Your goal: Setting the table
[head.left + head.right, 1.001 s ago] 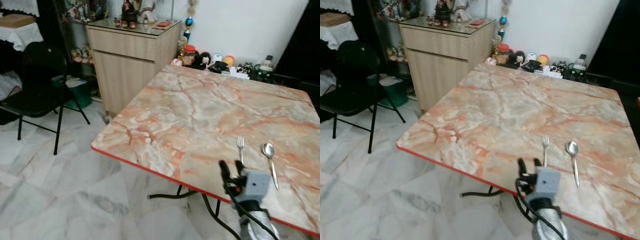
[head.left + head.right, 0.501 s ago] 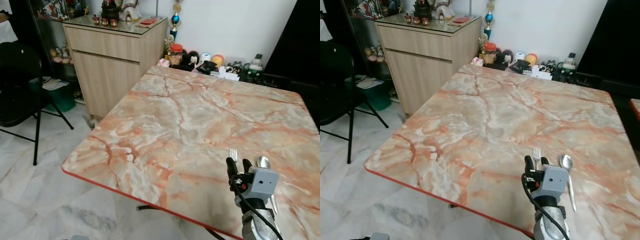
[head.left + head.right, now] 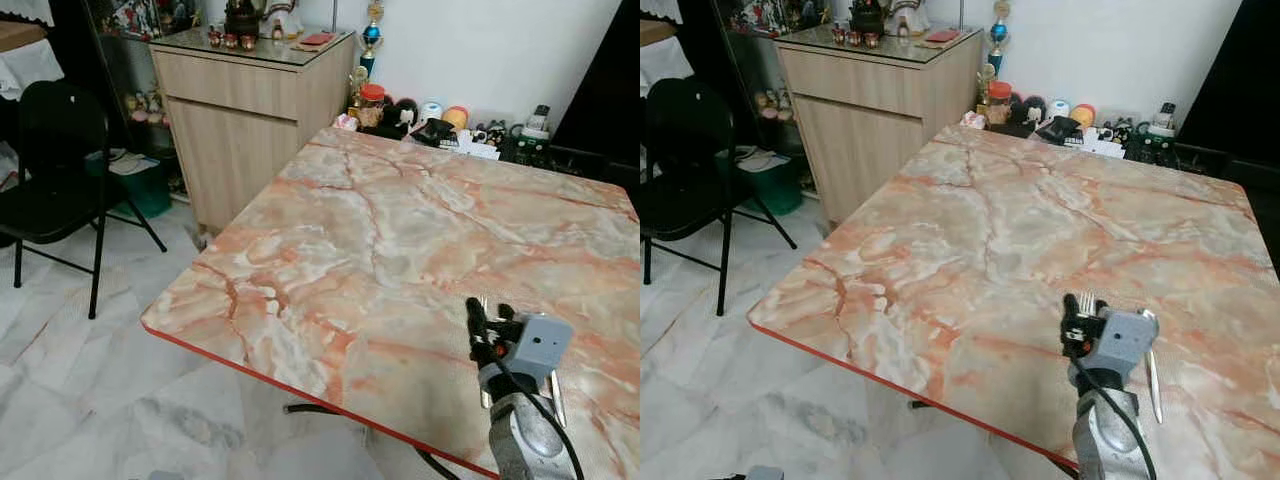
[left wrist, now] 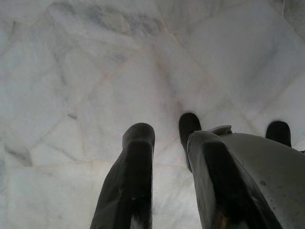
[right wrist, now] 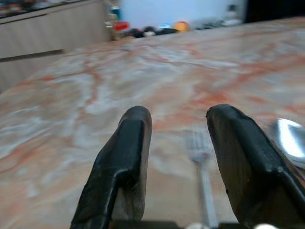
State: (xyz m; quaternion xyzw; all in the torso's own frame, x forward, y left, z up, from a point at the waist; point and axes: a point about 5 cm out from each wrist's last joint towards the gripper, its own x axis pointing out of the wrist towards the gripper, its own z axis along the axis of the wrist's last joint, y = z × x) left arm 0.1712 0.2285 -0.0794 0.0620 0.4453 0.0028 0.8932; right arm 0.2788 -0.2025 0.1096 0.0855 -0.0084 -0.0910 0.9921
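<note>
A fork (image 5: 199, 149) and a spoon (image 5: 291, 142) lie side by side on the marble-patterned table (image 3: 330, 230), near its front right part. My right gripper (image 3: 488, 312) hovers low over the fork's handle, open, its two black fingers (image 5: 123, 160) straddling the fork with nothing held. From the head views the gripper hides most of the fork, leaving the tines (image 3: 1087, 299) and part of the spoon's handle (image 3: 1154, 378) showing. My left gripper (image 4: 164, 143) hangs idle over the white floor, fingers apart.
The table has a red edge (image 3: 250, 365) close in front of me. A wooden cabinet (image 3: 250, 110) stands at the far left, a black folding chair (image 3: 55, 170) further left. Jars and toys (image 3: 440, 118) crowd the wall beyond the table.
The camera has swung, so the whole scene shifted and the chair stayed in view. My right gripper has moved forward over the table's edge to above the fork.
</note>
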